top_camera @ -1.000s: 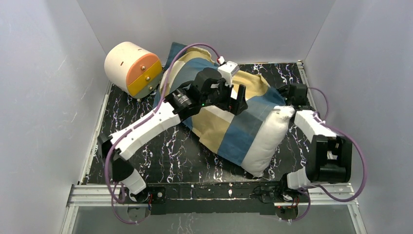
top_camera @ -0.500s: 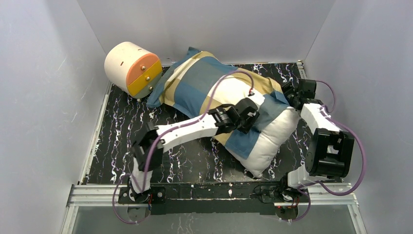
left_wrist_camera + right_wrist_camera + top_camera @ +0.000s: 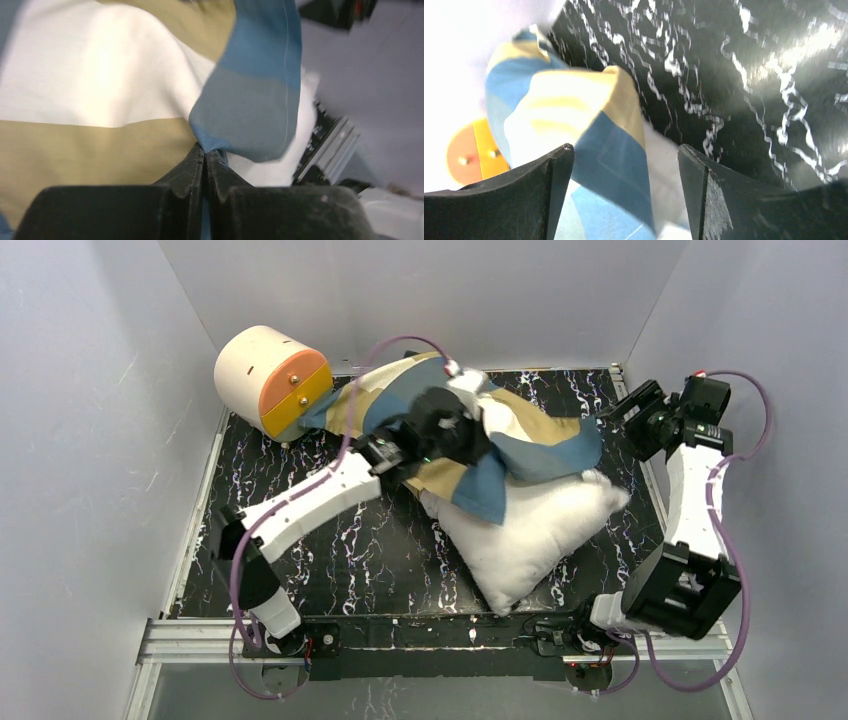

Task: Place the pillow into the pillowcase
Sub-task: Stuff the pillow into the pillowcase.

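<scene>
The white pillow (image 3: 535, 530) lies slantwise on the dark table, its near end bare. The pillowcase (image 3: 530, 440), in blue, tan and cream blocks, is bunched over its far end. My left gripper (image 3: 460, 438) is over the bunched cloth. In the left wrist view this gripper (image 3: 205, 150) is shut on a blue fold of the pillowcase (image 3: 250, 100), with the pillow (image 3: 265, 167) behind. My right gripper (image 3: 632, 412) hangs open at the back right, apart from the cloth. Its wrist view shows the gripper (image 3: 624, 150) open above the pillowcase (image 3: 564, 110), holding nothing.
A cream cylinder with an orange and yellow face (image 3: 272, 380) lies at the back left, touching the pillowcase's far corner. Grey walls close in the black marbled table (image 3: 330, 550) on three sides. A metal rail (image 3: 430, 630) runs along the near edge.
My left gripper went from open to shut on the pillowcase and drew it toward the back, baring more pillow. My right arm lifted away from the pillow to the back right.
</scene>
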